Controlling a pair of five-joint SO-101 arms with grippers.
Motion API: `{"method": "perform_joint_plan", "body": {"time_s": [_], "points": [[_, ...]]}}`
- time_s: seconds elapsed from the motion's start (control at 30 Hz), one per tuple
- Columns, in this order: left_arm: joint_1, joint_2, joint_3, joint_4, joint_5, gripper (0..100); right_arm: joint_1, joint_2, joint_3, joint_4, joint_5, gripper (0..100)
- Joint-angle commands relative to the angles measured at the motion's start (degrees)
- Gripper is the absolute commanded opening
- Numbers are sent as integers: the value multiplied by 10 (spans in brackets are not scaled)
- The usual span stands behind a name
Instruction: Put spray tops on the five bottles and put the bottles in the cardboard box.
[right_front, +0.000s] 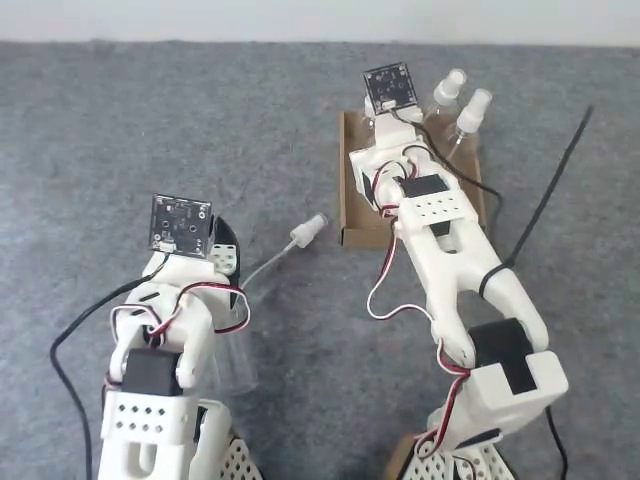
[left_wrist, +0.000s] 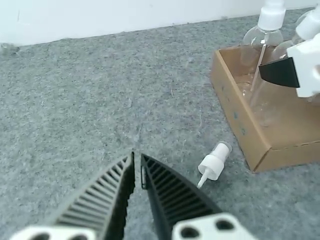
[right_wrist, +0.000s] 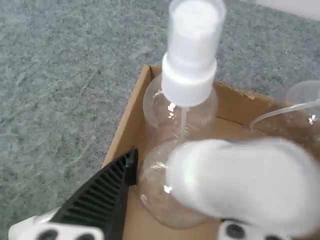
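- Firstly, the left gripper (left_wrist: 137, 158) hangs low over the grey felt (left_wrist: 100, 90); its ribbed fingers (left_wrist: 107, 192) are drawn in to a thin slit and hold nothing
- Just beyond it a loose spray top (left_wrist: 214, 162) lies on its side on the felt, near the cardboard box (left_wrist: 240, 125) but not touching it; to take it well, the left gripper would need to open wider and close on the white collar, not on the thin tube
- Over the box, the right gripper (right_wrist: 172, 175) is part open round a clear bottle (right_wrist: 155, 200); one black finger (right_wrist: 110, 195) lies against the glass, and the other is hidden behind a white blur that I take for this bottle's own top
- Two capped bottles (right_wrist: 180, 107) already stand at the far end of the box; a third bottle now in the box leaves two more to cap
- To finish this step well: draw the open gripper away from the clear bottle and the others without nudging them; then lift straight up, clear of the tops
- As for writing: a row of small dark marks runs along the box's side wall, too small to read; the bottles carry no labels that I can see
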Motion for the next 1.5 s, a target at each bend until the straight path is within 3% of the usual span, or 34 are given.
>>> {"method": "perform_joint_plan", "body": {"time_s": [0.0,0.5,0.97,1.37,1.47], "points": [[-2,-10,-7,-17,0,12,-7,-15,-41,2,-6,257],[-2,-10,-7,-17,0,12,-7,-43,-43,5,-3,257],[-3,-10,-7,-16,0,12,-7,-87,-133,82,-3,257],[-7,-5,-19,-12,0,12,-15,-87,-338,298,-5,257],[-45,13,-91,49,-2,12,-29,-87,-384,389,-6,257]]}}
